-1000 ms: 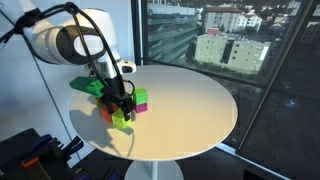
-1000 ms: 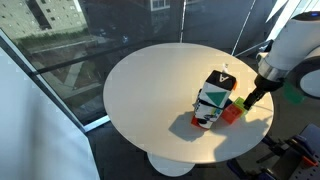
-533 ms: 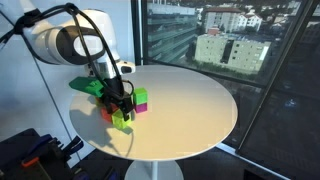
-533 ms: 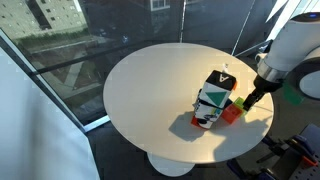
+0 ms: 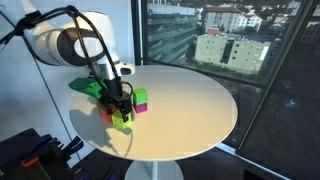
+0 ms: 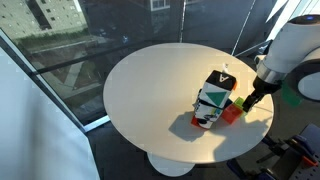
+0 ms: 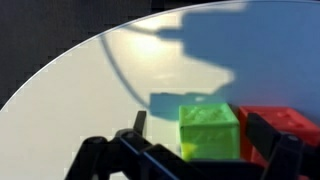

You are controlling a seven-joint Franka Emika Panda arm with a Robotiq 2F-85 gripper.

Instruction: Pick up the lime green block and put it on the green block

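The lime green block [image 7: 208,130] lies on the white round table [image 5: 190,100], between my gripper's [image 7: 196,140] two open fingers, with a gap on its left side. In an exterior view the gripper [image 5: 121,106] stands low over the lime green block [image 5: 122,122]. The green block [image 5: 142,106] sits just beside it on top of a magenta block [image 5: 141,95]. In an exterior view the gripper [image 6: 249,101] is down at a small green cube [image 6: 240,102].
A red block [image 7: 278,125] touches the lime green block's right side and also shows in both exterior views [image 5: 105,114] [image 6: 230,114]. A white, green and black carton [image 6: 212,100] stands close by the blocks. The table edge is near.
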